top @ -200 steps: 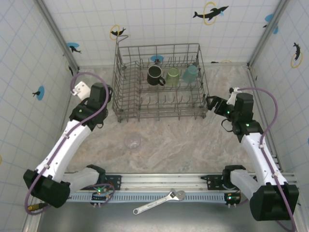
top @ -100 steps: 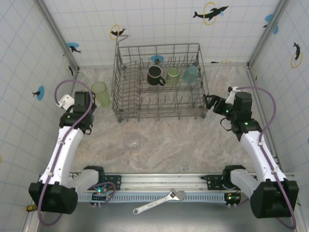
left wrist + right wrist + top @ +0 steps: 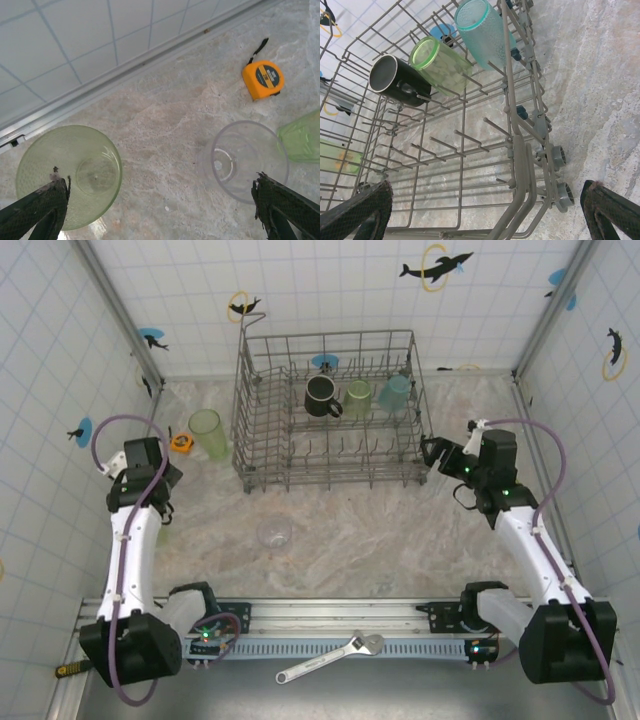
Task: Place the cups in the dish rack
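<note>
Both jaws spread, empty. Green tumbler [image 3: 69,175] below L jaws looks light, slick; pinch its rim wall gently.

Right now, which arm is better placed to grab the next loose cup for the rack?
Left. Its open left gripper hangs over a translucent light-green tumbler and a clear see-through cup on the table; the right gripper, also open, faces the side of the grey wire dish rack.
</note>
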Robot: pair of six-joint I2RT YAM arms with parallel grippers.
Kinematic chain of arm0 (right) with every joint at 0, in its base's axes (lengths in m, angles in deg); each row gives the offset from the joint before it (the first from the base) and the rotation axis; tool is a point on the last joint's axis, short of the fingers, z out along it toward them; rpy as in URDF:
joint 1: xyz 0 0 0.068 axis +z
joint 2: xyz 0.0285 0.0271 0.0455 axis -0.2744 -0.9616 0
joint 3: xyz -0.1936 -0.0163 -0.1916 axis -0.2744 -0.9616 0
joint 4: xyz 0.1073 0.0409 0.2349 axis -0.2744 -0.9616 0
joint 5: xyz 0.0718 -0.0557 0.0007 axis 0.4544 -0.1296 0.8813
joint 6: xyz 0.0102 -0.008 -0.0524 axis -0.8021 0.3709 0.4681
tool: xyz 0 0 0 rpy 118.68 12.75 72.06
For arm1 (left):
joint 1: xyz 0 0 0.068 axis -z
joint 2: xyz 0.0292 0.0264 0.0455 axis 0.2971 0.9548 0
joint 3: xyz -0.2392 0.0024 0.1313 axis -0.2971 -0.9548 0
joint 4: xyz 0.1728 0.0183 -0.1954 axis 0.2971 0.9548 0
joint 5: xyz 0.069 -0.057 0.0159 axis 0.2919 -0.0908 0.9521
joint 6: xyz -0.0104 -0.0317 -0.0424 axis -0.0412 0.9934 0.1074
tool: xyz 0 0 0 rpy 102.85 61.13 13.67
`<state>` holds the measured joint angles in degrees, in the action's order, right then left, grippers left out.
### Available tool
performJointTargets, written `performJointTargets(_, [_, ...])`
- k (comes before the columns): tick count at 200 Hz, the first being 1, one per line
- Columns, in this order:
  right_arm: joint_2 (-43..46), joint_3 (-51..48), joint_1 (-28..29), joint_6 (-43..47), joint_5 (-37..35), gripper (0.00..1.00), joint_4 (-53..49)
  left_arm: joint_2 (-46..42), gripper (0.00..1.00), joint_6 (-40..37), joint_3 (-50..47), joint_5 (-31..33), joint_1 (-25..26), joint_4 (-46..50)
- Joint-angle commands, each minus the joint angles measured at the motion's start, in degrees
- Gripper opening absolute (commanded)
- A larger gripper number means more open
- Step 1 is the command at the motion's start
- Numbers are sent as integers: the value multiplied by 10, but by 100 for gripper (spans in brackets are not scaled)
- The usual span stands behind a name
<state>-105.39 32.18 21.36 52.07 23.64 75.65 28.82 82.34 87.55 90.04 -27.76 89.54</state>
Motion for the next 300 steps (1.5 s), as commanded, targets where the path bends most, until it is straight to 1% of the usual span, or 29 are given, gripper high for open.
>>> performJointTargets(1, [-1,-3,7,-1,10,100,13,13,97,-46,-11,-51,-25,-9])
performJointTargets(29, [4,-22,9,0,9,100,24,33,97,-61,-25,-102,-72,-19])
performJointTargets(60, [-5,-30,9,-1,18,100,33,58,97,-74,-24,-122,-103,-26])
performJointTargets(79, [-18,-18,10,-6,38,100,30,70,95,-77,-30,-128,-118,-29])
performJointTargets(92, [-24,-8,12,-6,37,100,20,72,95,-79,-37,-139,-129,-38])
performJointTargets(117, [-21,-4,19,-7,26,100,17,80,91,-81,-50,-154,-140,-61])
performJointTargets(154, [-9,-10,30,-13,9,100,19,99,82,-85,-62,-162,-161,-76])
performJointTargets(161, [-10,-7,32,-12,9,100,17,102,79,-86,-63,-161,-163,-79])
performJointTargets(173, [-12,-2,34,-11,7,100,11,108,69,-87,-64,-157,-163,-82])
performJointTargets(185, [-12,1,36,-10,4,100,7,115,57,-88,-64,-152,-164,-83])
performJointTargets(199, [-11,1,37,-10,2,100,6,120,38,-86,-64,-143,-165,-80])
performJointTargets(222, [-10,-1,38,-5,-2,100,6,119,17,-87,-68,-129,-167,-81])
performJointTargets(233, [-10,-1,39,-2,-3,100,3,117,9,-85,-71,-131,-166,-82])
performJointTargets(243, [-11,0,39,0,-3,100,0,117,0,-84,-71,-134,-166,-81])
performJointTargets(300, [-5,-7,41,-6,1,100,8,98,0,-86,-61,-167,-168,-67])
